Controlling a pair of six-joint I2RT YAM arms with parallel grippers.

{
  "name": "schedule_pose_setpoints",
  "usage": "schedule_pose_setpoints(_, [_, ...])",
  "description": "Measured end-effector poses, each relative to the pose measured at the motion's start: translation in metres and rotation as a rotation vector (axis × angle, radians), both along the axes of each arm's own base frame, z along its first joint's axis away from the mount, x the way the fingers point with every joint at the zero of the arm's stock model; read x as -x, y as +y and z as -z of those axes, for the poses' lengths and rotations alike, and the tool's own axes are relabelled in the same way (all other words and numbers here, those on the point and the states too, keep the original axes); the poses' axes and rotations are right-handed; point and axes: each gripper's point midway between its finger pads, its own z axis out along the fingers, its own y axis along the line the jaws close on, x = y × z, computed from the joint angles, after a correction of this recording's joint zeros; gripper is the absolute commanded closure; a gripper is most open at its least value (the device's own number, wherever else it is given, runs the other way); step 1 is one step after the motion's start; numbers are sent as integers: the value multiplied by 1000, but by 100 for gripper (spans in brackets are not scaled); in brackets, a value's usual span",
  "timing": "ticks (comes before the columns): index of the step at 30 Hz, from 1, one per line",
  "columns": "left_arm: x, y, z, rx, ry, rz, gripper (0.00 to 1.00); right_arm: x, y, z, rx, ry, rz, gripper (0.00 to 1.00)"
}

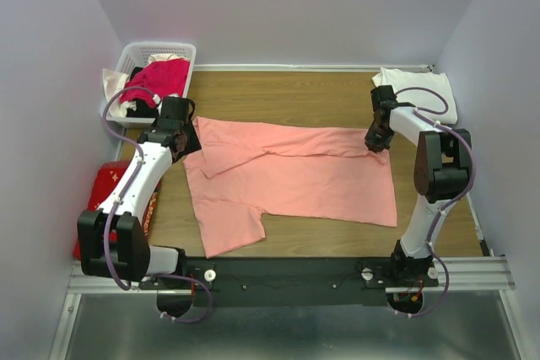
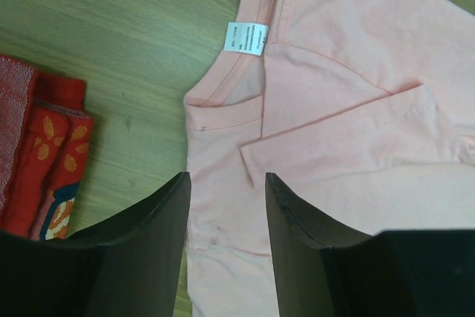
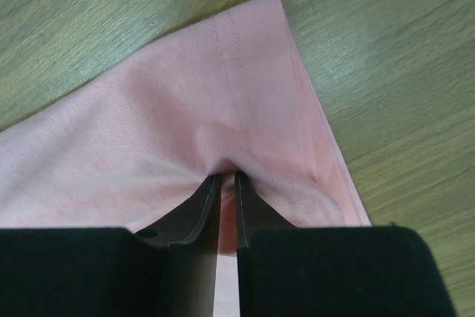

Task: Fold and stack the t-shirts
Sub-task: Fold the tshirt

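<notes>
Salmon-pink cotton t-shirt (image 1: 295, 179) lies flat on the wooden table (image 1: 337, 94), long axis left to right, collar end nearest the left arm. Left jaws open and empty, hovering just by the collar. Right jaws clenched on the far hem corner, seemingly a doubled layer.

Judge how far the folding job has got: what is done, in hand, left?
Done: a white t-shirt looks folded at the far right corner. In hand: the pink t-shirt has its far side folded in; the right end effector pinches its hem corner, the left end effector stands open over the collar. Left: the near sleeve, further folds, stacking, probably the clothes in the basket.
</notes>
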Motion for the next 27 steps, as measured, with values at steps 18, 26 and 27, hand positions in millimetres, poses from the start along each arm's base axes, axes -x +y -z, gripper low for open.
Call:
schedule_pose_setpoints(18, [-86, -49, 41, 141, 18, 124, 47, -19, 2, -17, -2, -38, -32, 78])
schedule_pose_setpoints(26, [-117, -62, 88, 138, 95, 122, 47, -37, 7, -26, -21, -76, -60, 77])
schedule_pose_setpoints(27, [-119, -63, 92, 138, 104, 122, 47, -38, 8, -24, -22, -73, -61, 77])
